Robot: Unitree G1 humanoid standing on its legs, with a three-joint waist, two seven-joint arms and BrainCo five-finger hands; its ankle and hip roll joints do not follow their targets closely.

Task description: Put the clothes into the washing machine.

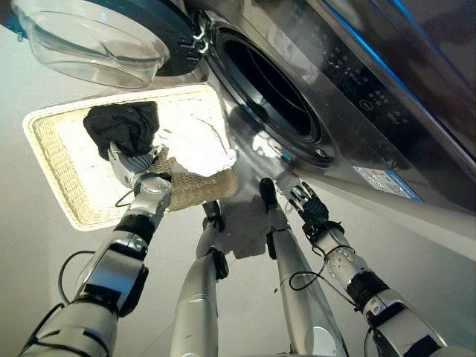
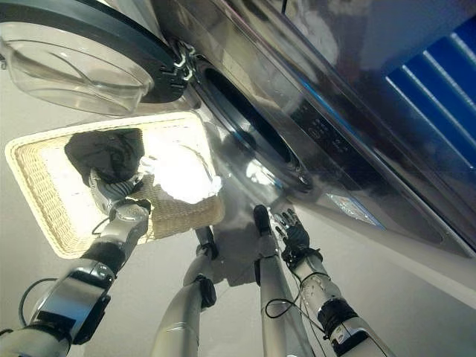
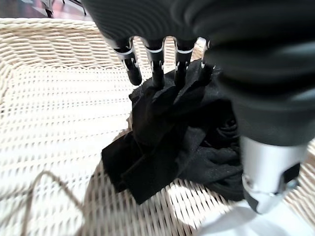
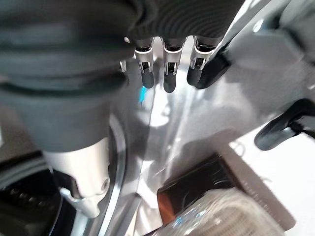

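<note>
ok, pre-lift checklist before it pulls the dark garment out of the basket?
1. Washer door swung open: ok.
2. Drum opening free of obstruction: ok, looks dark and clear.
3. Left hand on the black garment: ok, fingers reach down onto the cloth.
4. Grip closed on the cloth: not ok, the fingers look straight, not yet curled round it.
5. White garment not tangled with the black one: cannot tell, they lie touching in the wicker basket.
6. Right hand out of the path: ok, open and empty below the drum opening.
</note>
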